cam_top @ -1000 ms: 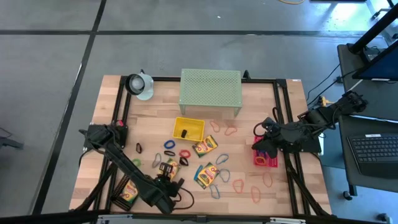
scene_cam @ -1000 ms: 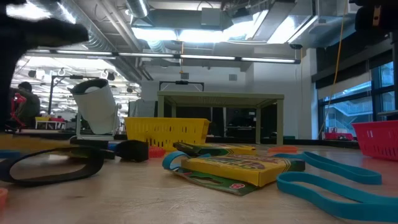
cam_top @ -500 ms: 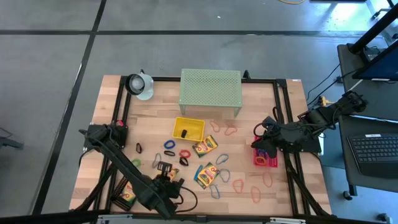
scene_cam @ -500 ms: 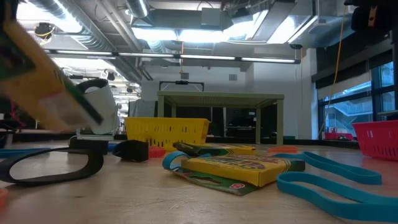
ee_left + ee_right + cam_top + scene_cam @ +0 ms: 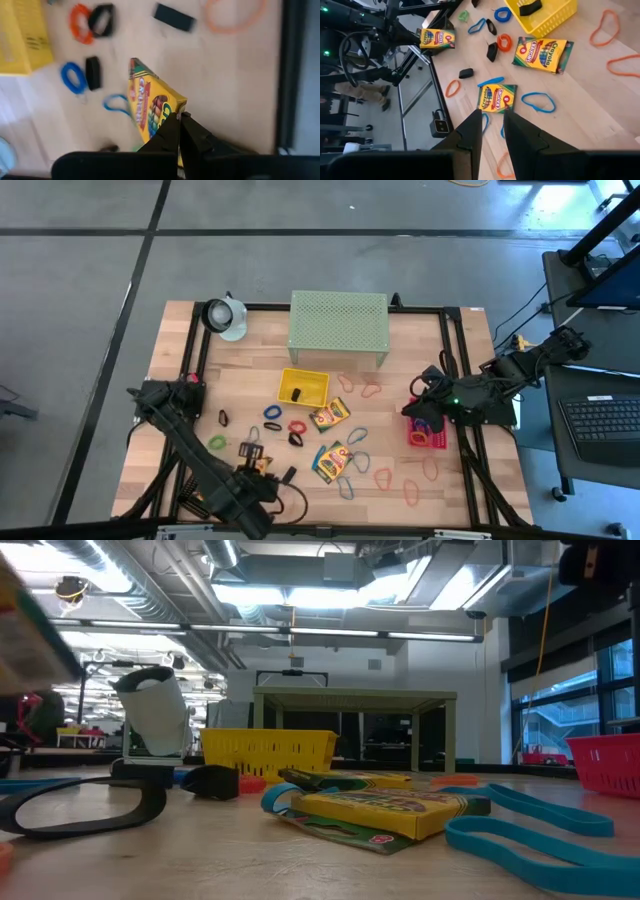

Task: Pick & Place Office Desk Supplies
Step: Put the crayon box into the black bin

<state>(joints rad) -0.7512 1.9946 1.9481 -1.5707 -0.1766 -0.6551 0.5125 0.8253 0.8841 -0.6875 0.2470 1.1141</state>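
My left gripper (image 5: 179, 118) is shut on a yellow-green crayon box (image 5: 150, 102) and hangs over the near left part of the table (image 5: 262, 469). The right wrist view shows that box (image 5: 437, 38) in the air. Two more crayon boxes (image 5: 329, 416) (image 5: 333, 461) lie flat mid-table among red, blue, green and orange loops (image 5: 383, 477) and small black clips (image 5: 295, 438). My right gripper (image 5: 416, 411) is open and hovers by the pink tray (image 5: 428, 436) at the right, touching nothing. My left gripper pinches the crayon box by one short end (image 5: 172, 106) between its two fingers. The fingers come from above. The box is lifted clear of the table and reaches out from the fingertips, printed face showing.
The yellow tray (image 5: 303, 387) with a black clip in it stands mid-table, and the pale green mesh shelf (image 5: 338, 325) behind it. A white and black round object (image 5: 225, 317) sits at the far left corner. Another crayon box (image 5: 205, 489) lies at the near left edge.
My left gripper has carried the crayon box up and toward the table's near left edge. In the low view the box rises from low at the left to the upper left corner. My right gripper has kept almost still.
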